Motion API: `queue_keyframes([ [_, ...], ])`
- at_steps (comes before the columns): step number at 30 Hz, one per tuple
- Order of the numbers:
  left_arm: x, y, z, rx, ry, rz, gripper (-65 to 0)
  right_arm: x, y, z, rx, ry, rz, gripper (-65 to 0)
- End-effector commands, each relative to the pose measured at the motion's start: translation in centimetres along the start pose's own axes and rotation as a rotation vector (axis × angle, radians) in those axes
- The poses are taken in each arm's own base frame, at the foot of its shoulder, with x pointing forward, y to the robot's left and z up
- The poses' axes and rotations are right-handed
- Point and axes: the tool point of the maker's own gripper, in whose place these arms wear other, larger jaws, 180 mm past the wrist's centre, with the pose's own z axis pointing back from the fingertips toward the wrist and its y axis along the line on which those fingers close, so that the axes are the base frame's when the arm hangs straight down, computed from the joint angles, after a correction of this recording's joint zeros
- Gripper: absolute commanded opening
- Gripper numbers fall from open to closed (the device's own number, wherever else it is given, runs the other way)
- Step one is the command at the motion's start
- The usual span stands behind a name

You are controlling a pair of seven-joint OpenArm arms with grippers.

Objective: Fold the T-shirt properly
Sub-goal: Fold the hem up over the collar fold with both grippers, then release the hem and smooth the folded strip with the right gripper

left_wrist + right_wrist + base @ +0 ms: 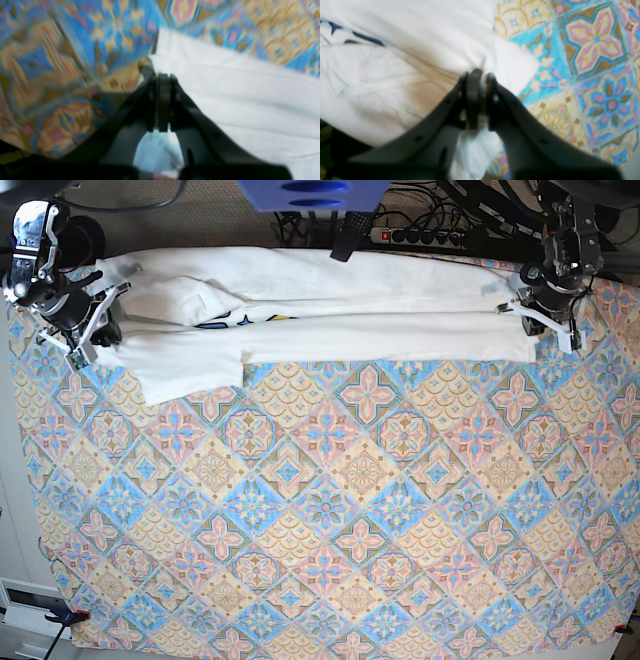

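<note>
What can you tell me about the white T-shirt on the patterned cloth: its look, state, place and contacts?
The white cloth T-shirt lies folded lengthwise into a long band along the far edge of the patterned tablecloth. A little blue and yellow print peeks out between its layers, and one sleeve sticks out toward the near side. The left hand pinches one end; the right hand is at the other.

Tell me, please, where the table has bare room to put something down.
Free: the whole patterned tablecloth below the long white cloth T-shirt, down to the near edge. Crowded: the far edge, with the shirt, the left hand and the right hand.
</note>
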Motion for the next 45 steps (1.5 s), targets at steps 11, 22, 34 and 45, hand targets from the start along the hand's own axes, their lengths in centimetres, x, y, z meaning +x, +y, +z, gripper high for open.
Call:
queue_keyframes([
  [11,1.5,0.5,-0.4,0.012,-0.036,0.010,-32.2,0.3,-4.9,3.4,-0.213,0.002,0.002,-39.9],
  [22,2.5,-0.1,-0.2,-0.001,-0.065,0.008,-27.0,3.7,-4.5,4.3,-0.237,-0.012,0.086,-39.8],
  [34,2.4,-0.8,-0.2,-0.027,-0.068,0.053,-27.0,10.3,-2.8,-3.3,-0.080,-0.091,0.087,-39.7],
  [45,2.4,-0.8,-0.2,-0.029,-0.068,0.052,-27.0,7.9,-1.7,-9.0,0.047,-0.045,-0.044,-39.7],
])
